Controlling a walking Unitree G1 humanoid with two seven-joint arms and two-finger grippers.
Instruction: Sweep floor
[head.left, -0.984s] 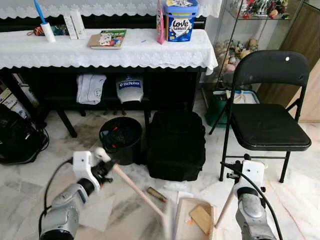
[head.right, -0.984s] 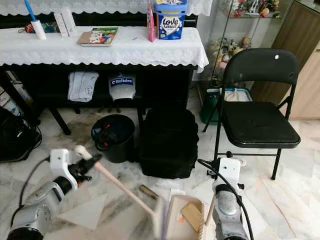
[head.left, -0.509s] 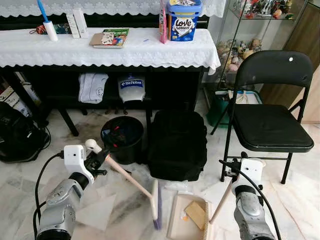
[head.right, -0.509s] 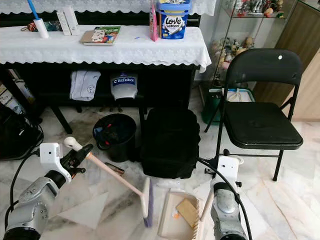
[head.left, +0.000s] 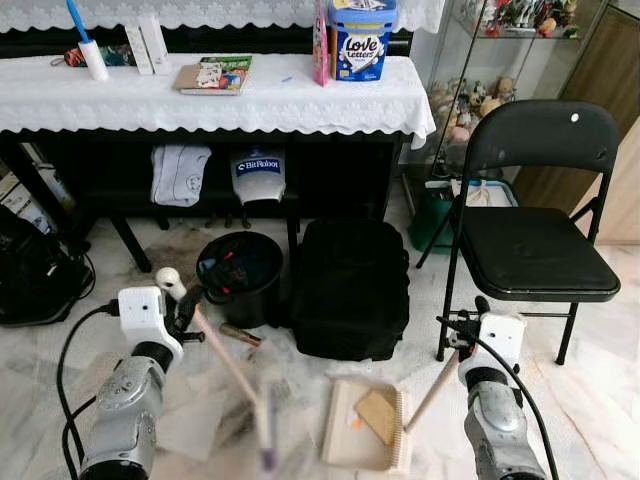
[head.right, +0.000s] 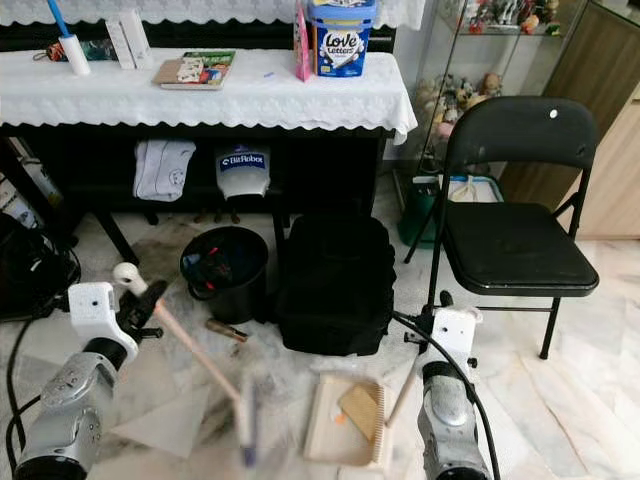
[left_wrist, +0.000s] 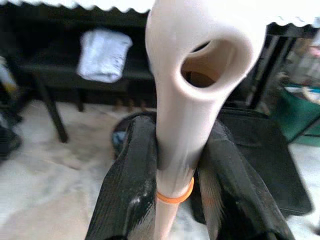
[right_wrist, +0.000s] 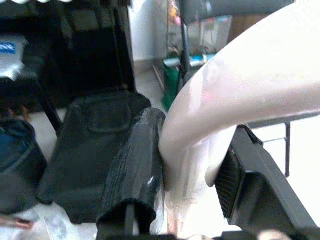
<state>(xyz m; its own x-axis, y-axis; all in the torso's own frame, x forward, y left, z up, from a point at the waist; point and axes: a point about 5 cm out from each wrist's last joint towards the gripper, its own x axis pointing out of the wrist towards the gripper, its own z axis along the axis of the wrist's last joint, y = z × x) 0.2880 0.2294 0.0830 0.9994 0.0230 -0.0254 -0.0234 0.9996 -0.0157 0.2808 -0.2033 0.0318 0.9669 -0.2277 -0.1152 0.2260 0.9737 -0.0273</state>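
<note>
Sweeping is under way but looks far from finished. The left hand (left_wrist: 172, 200) is clenched on the pale cream plastic handle of a short broom (head.left: 215, 345), its two black fingers (left_wrist: 131, 185) pressing the shaft on either side just below the looped end. From there the stick slants down across the white marbled floor (head.left: 590, 400) to a blurred purplish brush head low in front of the robot. The right hand (right_wrist: 187, 165) is clenched on the curved cream handle of a beige dustpan (head.left: 345, 440), whose tray lies flat on the floor just right of the brush head, with its comb-toothed edge on the side nearer the right arm.

As for progress, the pan already holds a tan, card-like scrap (head.left: 378, 412) and a small orange bit beside it, so some rubbish is collected. A small brown stick-like piece (head.left: 240, 335) lies loose on the floor, near the round black waste bin (head.left: 238, 275) and the black backpack (head.left: 350, 290), well apart from the pan. Pale paper-like patches also lie on the floor by the left arm; whether they are litter I cannot tell.

What remains, as I judge it, is drawing that brown piece into the pan and emptying the pan into the bin.
</note>
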